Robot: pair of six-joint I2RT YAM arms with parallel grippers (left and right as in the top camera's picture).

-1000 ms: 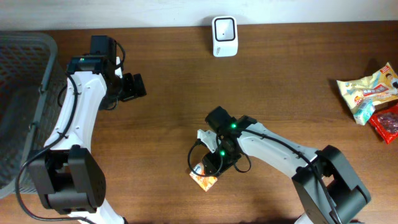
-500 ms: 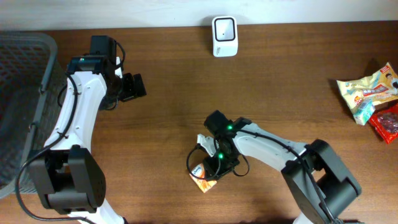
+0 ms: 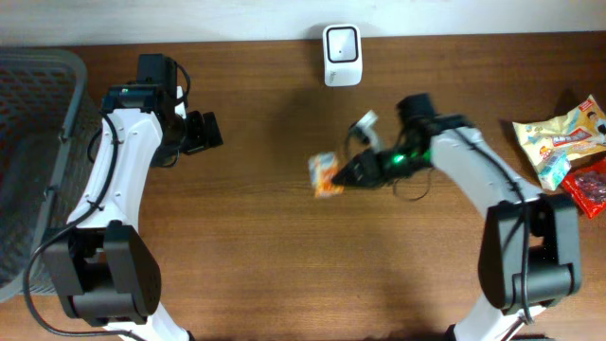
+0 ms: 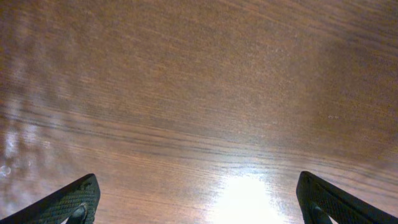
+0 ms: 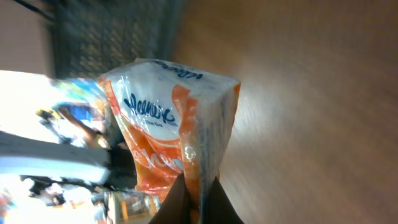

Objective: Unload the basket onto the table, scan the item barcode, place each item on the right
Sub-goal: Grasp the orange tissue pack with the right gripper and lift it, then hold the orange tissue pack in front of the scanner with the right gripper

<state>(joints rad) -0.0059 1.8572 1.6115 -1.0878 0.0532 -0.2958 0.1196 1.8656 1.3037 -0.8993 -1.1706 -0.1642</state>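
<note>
A: Overhead first. Where's the item?

B: Your small orange-and-white plastic tissue pack (image 3: 325,175) is pinched at the tip of the right gripper (image 3: 341,176). It's over the brown wooden table (image 3: 265,275), nearer you and slightly left of the white box-shaped barcode scanner (image 3: 341,43) at the far edge, and apart from it. The pack's blurred here, so no print is readable.

A: Other stuff?

B: There's a grey mesh basket (image 3: 38,114) at far left. A yellow-green snack bag (image 3: 559,137) and a red packet (image 3: 589,187) lie just beside each other at the right edge. Both have print, but it's too small to read. Your left gripper (image 3: 204,133) is over on the basket side, well apart from the pack.

A: Left wrist cam?

B: Wood grain w/ a glare patch. The two black fingertips (image 4: 74,199) sit in the bottom corners, so the jaws are spread wide over bare wood.

A: Right wrist?

B: That's your best look at the pack. Blue script on the white upper part reads like "Kleenex", approx, since focus is soft. Below that it's orange w/ white swirls under a glossy clear wrap, w/ one narrow side turned toward the cam. The dark fingers (image 5: 169,205) are squeezed together on the pack's bottom edge, one on each side. The bg is blurred: wood at right, basket mesh at top left.
</note>
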